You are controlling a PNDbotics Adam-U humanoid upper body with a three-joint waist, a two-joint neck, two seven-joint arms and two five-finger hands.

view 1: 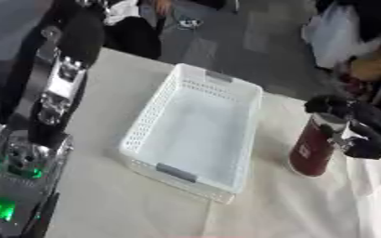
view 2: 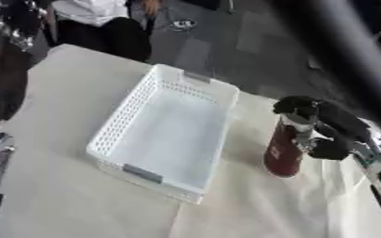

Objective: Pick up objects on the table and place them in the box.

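Note:
A dark red bottle (view 1: 312, 148) with a pale label stands upright on the cream tablecloth, just right of the white perforated basket (view 1: 145, 125). My right hand (view 2: 328, 132) comes in from the right, its black fingers curled around the bottle's upper part and cap. The basket holds nothing that I can see. My left arm (view 1: 39, 107) runs down the left edge of the left eye view; its hand shows at the upper left of that view.
The table's far edge (view 1: 137, 56) runs diagonally behind the basket, with grey floor and seated people beyond it. Bare cloth lies in front of the basket and to its left. A dark bar crosses the right eye view's upper right.

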